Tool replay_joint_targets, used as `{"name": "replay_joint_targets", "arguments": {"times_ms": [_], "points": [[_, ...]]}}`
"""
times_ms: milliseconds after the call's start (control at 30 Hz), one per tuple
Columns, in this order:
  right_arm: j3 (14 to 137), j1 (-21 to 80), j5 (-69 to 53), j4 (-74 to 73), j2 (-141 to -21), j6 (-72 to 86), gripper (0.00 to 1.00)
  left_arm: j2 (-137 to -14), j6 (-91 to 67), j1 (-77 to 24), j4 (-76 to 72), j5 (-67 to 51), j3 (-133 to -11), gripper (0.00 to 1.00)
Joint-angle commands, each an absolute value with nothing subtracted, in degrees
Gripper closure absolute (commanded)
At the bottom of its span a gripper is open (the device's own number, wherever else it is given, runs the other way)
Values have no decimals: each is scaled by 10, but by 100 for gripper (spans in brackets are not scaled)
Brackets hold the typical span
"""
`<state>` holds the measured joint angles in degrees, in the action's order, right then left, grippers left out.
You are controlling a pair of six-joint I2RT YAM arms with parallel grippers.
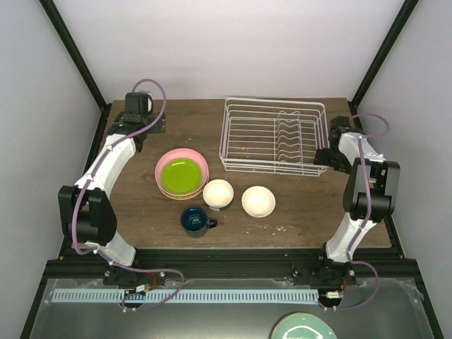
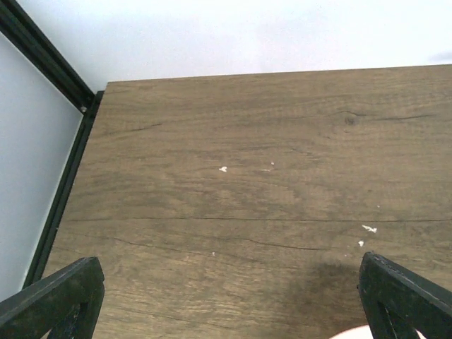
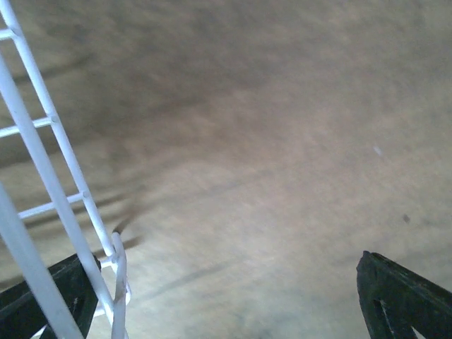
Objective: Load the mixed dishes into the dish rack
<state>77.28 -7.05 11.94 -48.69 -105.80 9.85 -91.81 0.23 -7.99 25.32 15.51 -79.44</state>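
The white wire dish rack [image 1: 274, 134] stands at the back right with nothing in it. A lime green plate [image 1: 179, 174] lies on a pink plate [image 1: 198, 161], with a yellowish rim showing beneath. Two cream bowls [image 1: 218, 193] [image 1: 258, 201] and a dark blue mug [image 1: 195, 220] sit in front. My left gripper [image 1: 150, 127] is open and empty at the back left, over bare wood [image 2: 226, 296]. My right gripper [image 1: 328, 157] is open and empty at the rack's right front corner [image 3: 226, 296]. The rack's wires [image 3: 42, 176] show on the left of the right wrist view.
A pale teal plate [image 1: 304, 328] lies below the table's front edge at the bottom right. Black frame posts stand at the back corners. The table's left edge [image 2: 67, 191] is close to my left gripper. A sliver of pink rim [image 2: 353, 334] shows at the left wrist view's bottom.
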Motion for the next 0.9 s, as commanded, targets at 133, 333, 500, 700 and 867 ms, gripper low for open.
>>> {"name": "replay_joint_targets", "arguments": {"times_ms": [133, 333, 500, 700, 867], "points": [[699, -143, 176, -509, -982, 83, 0, -938, -30, -80, 277, 106, -809, 0], [699, -184, 175, -505, -975, 83, 0, -941, -33, -81, 279, 104, -808, 0], [713, -187, 193, -496, -999, 87, 0, -944, -31, -80, 277, 106, -804, 0], [716, -186, 190, -496, -1010, 81, 0, -941, -28, -80, 279, 111, -802, 0], [717, -186, 166, -488, -982, 78, 0, -938, -26, -80, 280, 117, -798, 0]]}}
